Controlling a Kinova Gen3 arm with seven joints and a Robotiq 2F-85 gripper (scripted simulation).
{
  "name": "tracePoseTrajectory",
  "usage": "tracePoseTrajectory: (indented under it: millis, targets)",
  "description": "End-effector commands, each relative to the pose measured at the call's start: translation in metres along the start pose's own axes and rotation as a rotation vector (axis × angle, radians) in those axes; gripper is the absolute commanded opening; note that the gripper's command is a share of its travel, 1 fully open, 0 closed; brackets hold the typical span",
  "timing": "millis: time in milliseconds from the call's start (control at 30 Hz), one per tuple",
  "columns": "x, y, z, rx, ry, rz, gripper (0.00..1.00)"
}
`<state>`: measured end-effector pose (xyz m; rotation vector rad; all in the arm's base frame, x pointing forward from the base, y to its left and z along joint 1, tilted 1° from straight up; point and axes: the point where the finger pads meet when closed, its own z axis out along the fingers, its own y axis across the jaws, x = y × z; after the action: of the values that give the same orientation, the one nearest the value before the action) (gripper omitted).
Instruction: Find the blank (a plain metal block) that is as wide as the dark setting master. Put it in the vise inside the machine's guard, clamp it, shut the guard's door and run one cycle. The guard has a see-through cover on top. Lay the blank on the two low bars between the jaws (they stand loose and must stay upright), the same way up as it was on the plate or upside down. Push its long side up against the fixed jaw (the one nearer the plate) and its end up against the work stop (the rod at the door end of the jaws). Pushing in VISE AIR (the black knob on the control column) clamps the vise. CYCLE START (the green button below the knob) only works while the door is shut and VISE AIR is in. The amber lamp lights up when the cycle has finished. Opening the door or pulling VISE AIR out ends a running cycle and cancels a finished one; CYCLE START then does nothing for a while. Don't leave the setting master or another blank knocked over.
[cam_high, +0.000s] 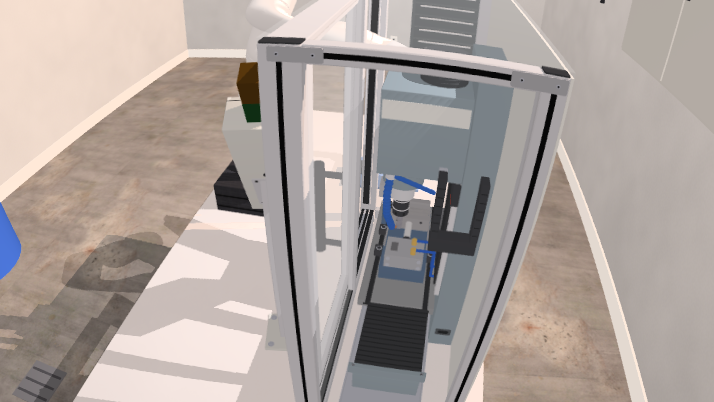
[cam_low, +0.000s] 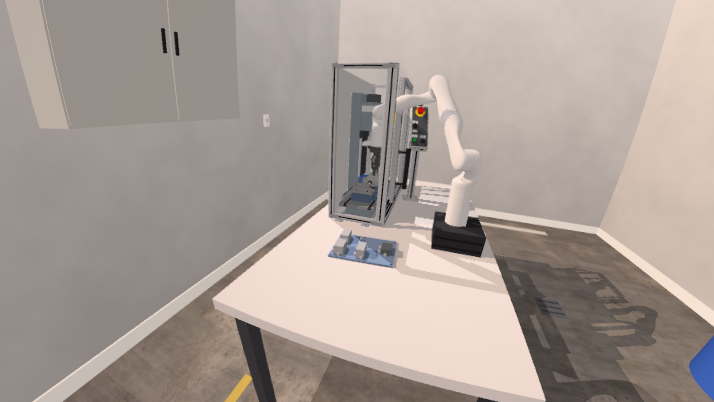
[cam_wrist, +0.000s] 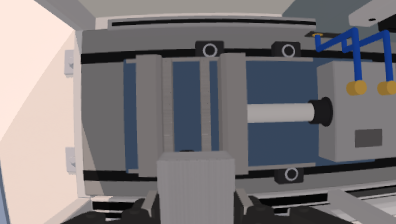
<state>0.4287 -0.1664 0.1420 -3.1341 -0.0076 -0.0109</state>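
Note:
My gripper (cam_wrist: 196, 205) (cam_low: 375, 169) is shut on a pale grey blank (cam_wrist: 196, 182), inside the guard above the vise. In the wrist view the blank hides the door-side ends of the bars and most of the work stop. The fixed jaw (cam_wrist: 149, 115) is left, the moving jaw (cam_wrist: 233, 115) right; between them the two low bars (cam_wrist: 168, 105) (cam_wrist: 205, 105) look upright. The dark setting master (cam_low: 386, 248) stands on the blue plate (cam_low: 375, 260). The amber lamp (cam_high: 248, 82) looks unlit. CYCLE START (cam_low: 414, 140) is below VISE AIR (cam_low: 415, 125); I cannot tell whether that is in.
The guard's door is open, its handle (cam_high: 320, 205) upright at the side; the arm (cam_low: 415, 102) reaches through the opening. Other blanks (cam_low: 346, 236) (cam_low: 340, 246) (cam_low: 361, 249) stand on the plate. Clamps (cam_wrist: 209, 49) (cam_wrist: 291, 174) and blue hoses (cam_wrist: 357, 57) lie around the vise.

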Motion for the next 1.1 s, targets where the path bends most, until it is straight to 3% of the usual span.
tracePoseTrajectory:
  millis: [0,400,567,967,1067]
  targets:
    - [0.039,-0.001,0.005,0.000,0.002,-0.001,0.10]
    - [0.039,-0.001,0.005,0.000,0.002,-0.001,0.10]
    - [0.061,-0.001,0.008,0.000,0.002,-0.001,0.10]
    - [0.061,-0.001,0.008,0.000,0.002,-0.001,0.10]
    - [0.061,-0.001,0.020,0.000,0.002,-0.001,0.10]
